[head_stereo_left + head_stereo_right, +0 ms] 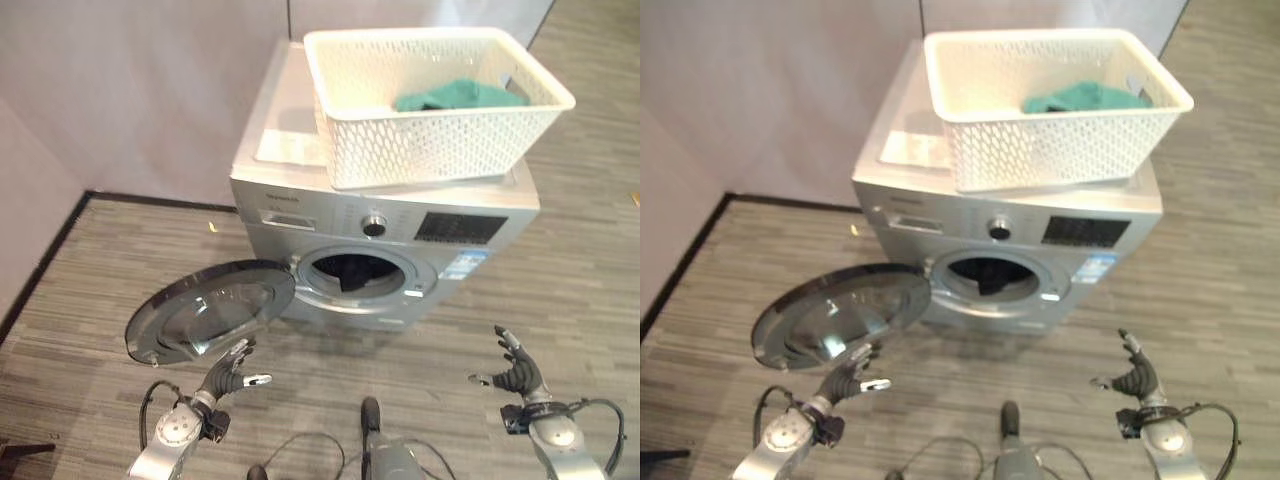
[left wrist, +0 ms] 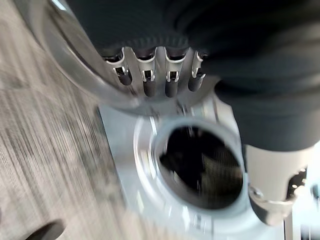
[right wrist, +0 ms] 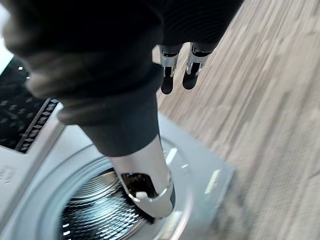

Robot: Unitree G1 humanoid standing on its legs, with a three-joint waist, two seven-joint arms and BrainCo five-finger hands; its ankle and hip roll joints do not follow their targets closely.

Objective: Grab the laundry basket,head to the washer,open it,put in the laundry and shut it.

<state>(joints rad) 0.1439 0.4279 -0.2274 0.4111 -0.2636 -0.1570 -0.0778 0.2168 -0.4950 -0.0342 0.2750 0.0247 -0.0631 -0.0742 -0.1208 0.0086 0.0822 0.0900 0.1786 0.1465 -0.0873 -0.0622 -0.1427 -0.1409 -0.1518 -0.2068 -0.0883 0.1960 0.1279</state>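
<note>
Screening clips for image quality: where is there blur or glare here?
Left wrist view: motion blur smears the floor and the washer's drum opening. Right wrist view: the floor is streaked too. Left eye view: sharp, though the open washer door carries bright reflections; the white basket looks evenly lit.

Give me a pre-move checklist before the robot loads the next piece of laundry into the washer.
1. Washer door swung fully open: ok.
2. Drum opening reachable, dark cloth already inside: ok.
3. Laundry basket resting on top of the washer: ok.
4. Green garment left in the basket: not ok, needs loading.
5. Left hand holding nothing: ok.
6. Right hand holding nothing: ok.
</note>
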